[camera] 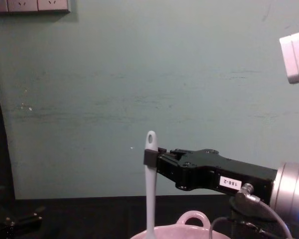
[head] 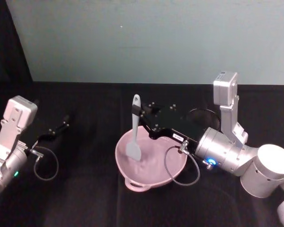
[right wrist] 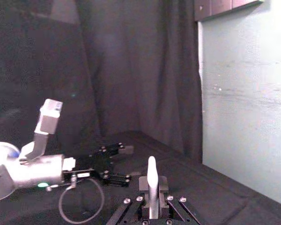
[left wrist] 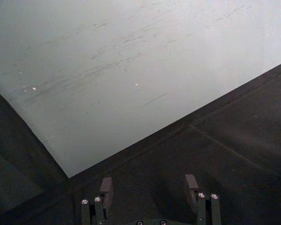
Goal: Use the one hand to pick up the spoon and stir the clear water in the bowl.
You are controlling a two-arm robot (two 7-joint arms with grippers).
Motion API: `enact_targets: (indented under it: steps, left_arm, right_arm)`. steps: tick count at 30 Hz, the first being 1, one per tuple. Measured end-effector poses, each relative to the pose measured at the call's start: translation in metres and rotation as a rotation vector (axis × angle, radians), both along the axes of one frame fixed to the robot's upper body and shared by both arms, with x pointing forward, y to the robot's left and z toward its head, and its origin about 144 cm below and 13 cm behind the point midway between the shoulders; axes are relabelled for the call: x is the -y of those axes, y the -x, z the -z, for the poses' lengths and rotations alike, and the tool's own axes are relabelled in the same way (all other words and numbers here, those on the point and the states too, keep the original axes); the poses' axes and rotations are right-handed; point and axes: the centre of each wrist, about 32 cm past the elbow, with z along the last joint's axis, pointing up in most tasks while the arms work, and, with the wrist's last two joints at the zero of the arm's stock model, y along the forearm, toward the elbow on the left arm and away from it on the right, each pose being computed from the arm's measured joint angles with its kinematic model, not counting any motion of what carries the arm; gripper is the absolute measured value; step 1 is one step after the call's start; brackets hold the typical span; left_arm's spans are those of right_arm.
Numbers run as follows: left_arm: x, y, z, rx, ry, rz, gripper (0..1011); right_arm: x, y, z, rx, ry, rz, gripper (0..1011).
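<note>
Spoon (head: 133, 137) stands nearly upright over the middle of the black surface (head: 85, 198), with its flat head down inside the pale pink bowl (head: 154, 165) and the holed end of its handle pointing up. The right pincer (head: 141, 113) reaches in from the right, held level above the bowl's far rim. It is clamped on the upper part of the handle, just below the hole. In the chest view the handle rises straight out of the bowl, the black jaws pinch it from the right, and a white label (camera: 228, 182) shows on the pincer's body. Whether the head touches the water cannot be told. The bowl's small loop handle (head: 137, 185) sits on the rim nearest the robot. The left pincer (head: 59, 127) hangs well apart at the left over bare surface, its jaws spread and touching nothing. A pale green wall (head: 156, 38) stands behind.
</note>
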Motion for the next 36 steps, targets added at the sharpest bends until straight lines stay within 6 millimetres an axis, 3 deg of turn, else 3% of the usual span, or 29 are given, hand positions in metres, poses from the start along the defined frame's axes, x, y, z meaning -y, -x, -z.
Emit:
enact_targets:
  steps: [9, 19, 26, 36]
  left_arm:
    - [0.000, 0.000, 0.000, 0.000, 0.000, 0.000, 1005]
    - [0.000, 0.000, 0.000, 0.000, 0.000, 0.000, 1005]
    - [0.000, 0.000, 0.000, 0.000, 0.000, 0.000, 1005]
    - [0.000, 0.000, 0.000, 0.000, 0.000, 0.000, 1005]
  right_arm:
    - [0.021, -0.013, -0.002, 0.015, -0.002, 0.102, 121]
    - [0.042, -0.006, -0.005, 0.026, 0.004, 0.146, 120]
    - [0.035, 0.007, -0.004, 0.015, 0.011, 0.102, 121]
    - [0.009, 0.023, -0.005, 0.020, -0.029, 0.003, 121]
